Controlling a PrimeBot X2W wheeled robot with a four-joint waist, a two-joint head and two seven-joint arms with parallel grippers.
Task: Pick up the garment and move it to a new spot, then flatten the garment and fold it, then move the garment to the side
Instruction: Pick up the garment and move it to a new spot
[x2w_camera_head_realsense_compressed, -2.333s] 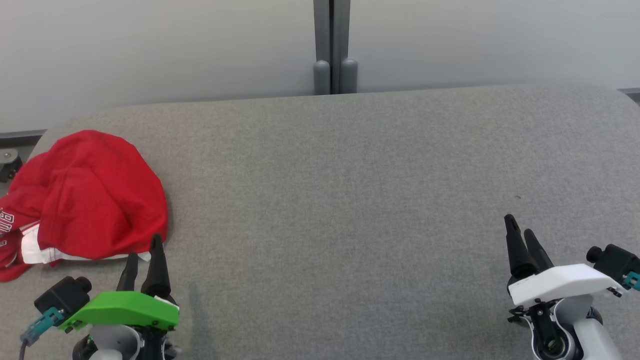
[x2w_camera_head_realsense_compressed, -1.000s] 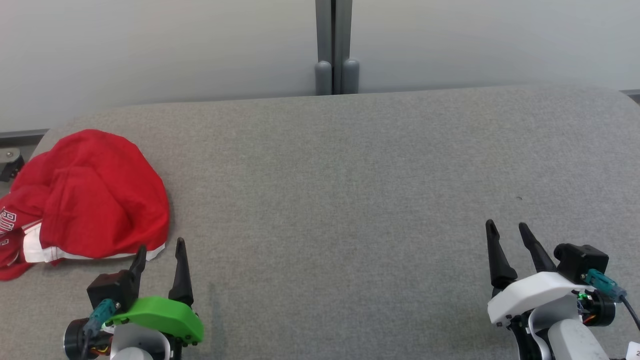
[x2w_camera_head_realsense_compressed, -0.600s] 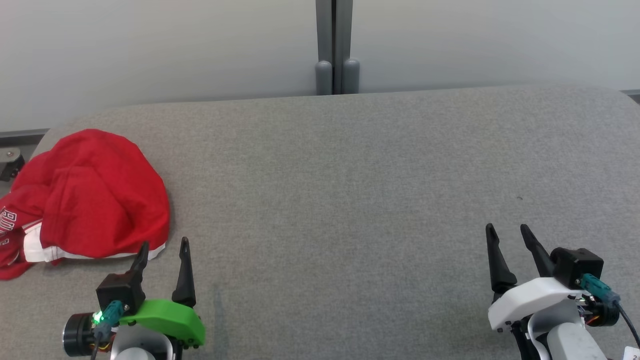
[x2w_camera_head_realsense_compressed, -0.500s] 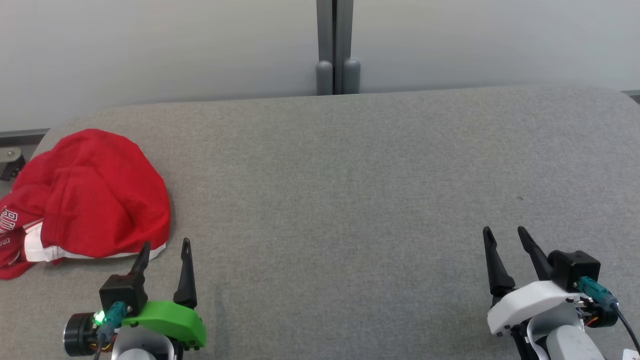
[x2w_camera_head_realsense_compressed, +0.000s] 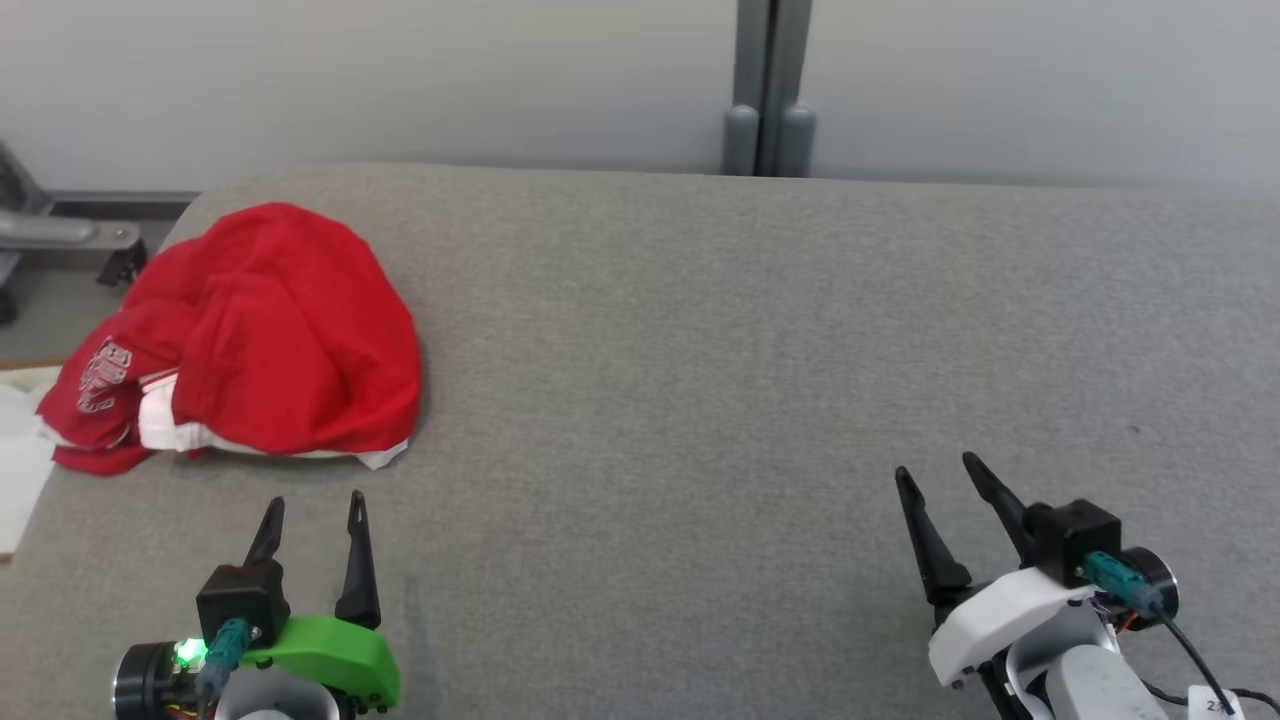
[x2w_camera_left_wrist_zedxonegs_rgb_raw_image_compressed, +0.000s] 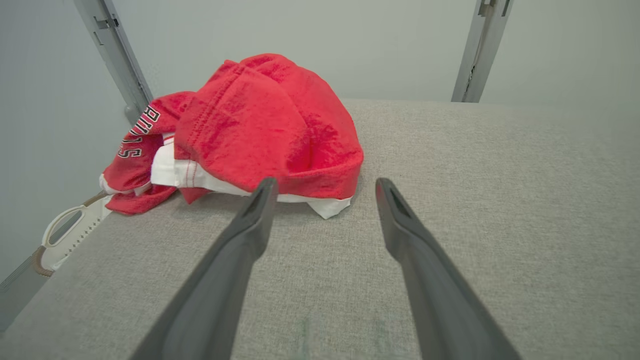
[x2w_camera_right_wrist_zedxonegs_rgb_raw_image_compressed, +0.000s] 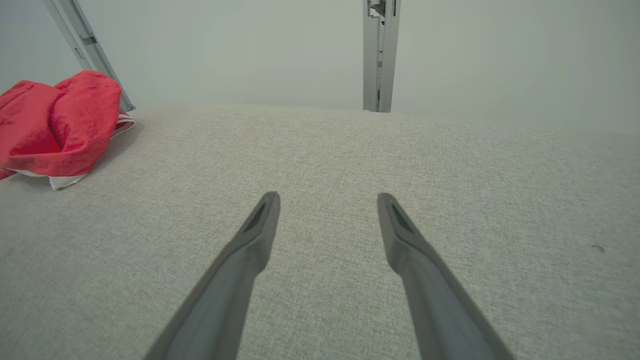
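The garment (x2w_camera_head_realsense_compressed: 260, 340) is a crumpled red piece with white trim and lettering, heaped at the far left of the grey padded table (x2w_camera_head_realsense_compressed: 700, 350). In the left wrist view the garment (x2w_camera_left_wrist_zedxonegs_rgb_raw_image_compressed: 260, 125) lies just beyond my fingertips. My left gripper (x2w_camera_head_realsense_compressed: 313, 502) stands open a little in front of the heap's near edge, not touching it; its jaws (x2w_camera_left_wrist_zedxonegs_rgb_raw_image_compressed: 322, 182) hold nothing. My right gripper (x2w_camera_head_realsense_compressed: 937, 470) is open over bare table at the lower right, far from the cloth. The right wrist view has the garment (x2w_camera_right_wrist_zedxonegs_rgb_raw_image_compressed: 55, 122) at its left edge and my open right gripper (x2w_camera_right_wrist_zedxonegs_rgb_raw_image_compressed: 327, 197).
A grey upright post (x2w_camera_head_realsense_compressed: 768, 90) stands against the pale wall behind the table. Off the table's left edge are a metal frame (x2w_camera_head_realsense_compressed: 60, 235) and a white object (x2w_camera_head_realsense_compressed: 20, 470). A broad stretch of grey surface lies between the two grippers.
The head camera has turned left, shifting the whole picture right. Both grippers stay open and have moved several centimetres over the last second.
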